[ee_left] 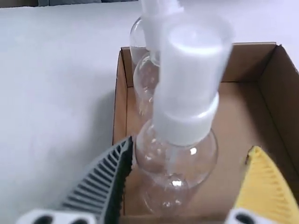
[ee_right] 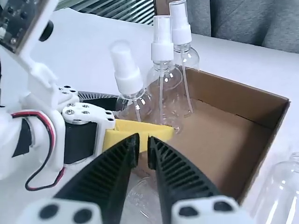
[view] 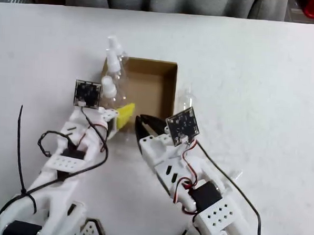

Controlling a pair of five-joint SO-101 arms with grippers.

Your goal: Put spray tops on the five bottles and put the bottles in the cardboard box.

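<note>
Inside cardboard box [view: 150, 91], spray-topped bottle [ee_left: 177, 154] upright, left jaws spread around it

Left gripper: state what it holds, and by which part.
Nothing is clamped. The left gripper stands open around the round body of a spray-topped bottle in the cardboard box; its yellow finger is apart from the bottle.
</note>
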